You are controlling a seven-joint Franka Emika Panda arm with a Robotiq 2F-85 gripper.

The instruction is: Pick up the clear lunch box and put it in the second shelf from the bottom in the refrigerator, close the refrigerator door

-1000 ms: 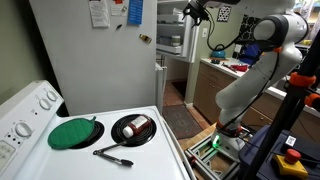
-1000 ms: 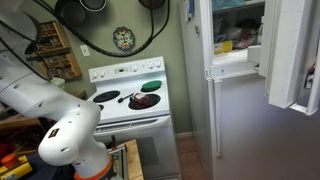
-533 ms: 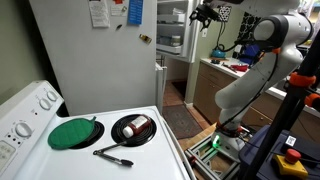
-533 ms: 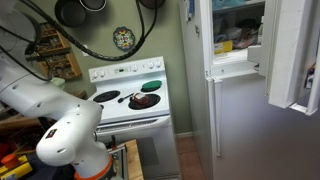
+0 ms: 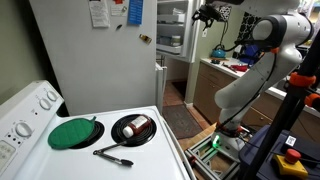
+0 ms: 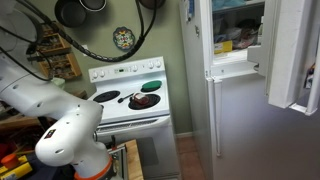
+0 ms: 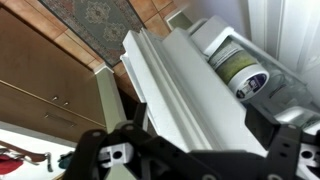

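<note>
The refrigerator (image 5: 95,55) stands open, with papers on its large flat face and pale shelves (image 5: 170,30) inside; an exterior view shows its inside from the front (image 6: 235,40). The refrigerator door (image 6: 292,50) hangs open as a thick white slab. My gripper (image 5: 206,12) is high up, just beyond the open compartment, and looks open and empty. In the wrist view my gripper (image 7: 195,150) is spread wide over the door's white ridged inner ledge (image 7: 185,70), beside a lidded jar (image 7: 245,75). I cannot make out the clear lunch box.
A white stove (image 5: 165,135) in the foreground carries a bottle on a round black burner (image 5: 133,130), a green round pot holder and a dark utensil (image 5: 112,155). A wooden counter (image 5: 235,70) stands behind the arm. A patterned rug (image 7: 100,15) lies on the tiled floor below.
My gripper has shifted a little sideways, away from the open fridge compartment, staying at the same height. Nothing else has moved.
</note>
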